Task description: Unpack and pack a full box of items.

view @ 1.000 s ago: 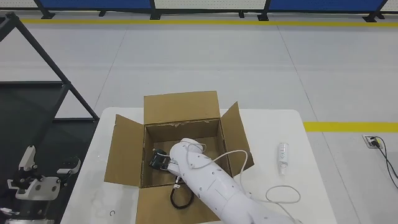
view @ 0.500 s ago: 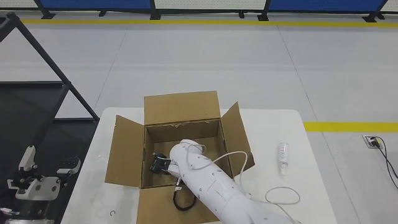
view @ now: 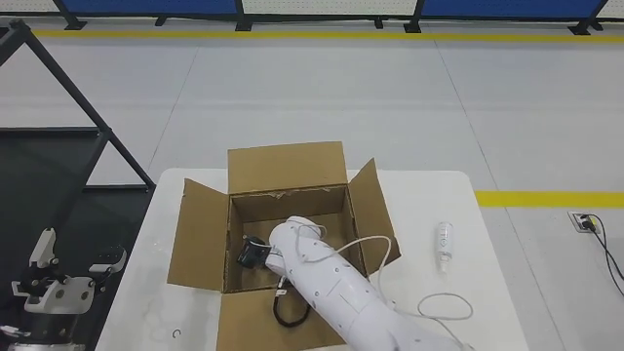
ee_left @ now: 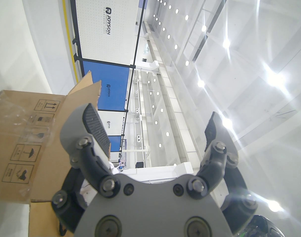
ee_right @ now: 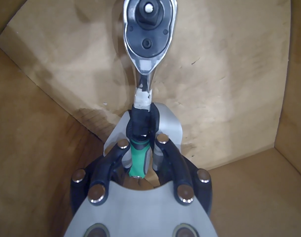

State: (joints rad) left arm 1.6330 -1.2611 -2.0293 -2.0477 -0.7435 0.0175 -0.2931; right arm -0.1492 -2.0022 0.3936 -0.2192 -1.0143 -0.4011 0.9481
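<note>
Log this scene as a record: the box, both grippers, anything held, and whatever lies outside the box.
box: open cardboard box on the white table, flaps spread
right gripper: inside the box, fingers shut on the handle of a ratchet wrench
wrench: metal head sticks out past the fingers, green-and-black handle between them
left gripper: open, empty, aimed upward beside the box's outer wall
outside box: white tube lying on the table, apart from the box

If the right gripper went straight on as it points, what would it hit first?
Probably the inside of the box, the held ratchet touching ahead of the right gripper; wall or floor unclear.
</note>
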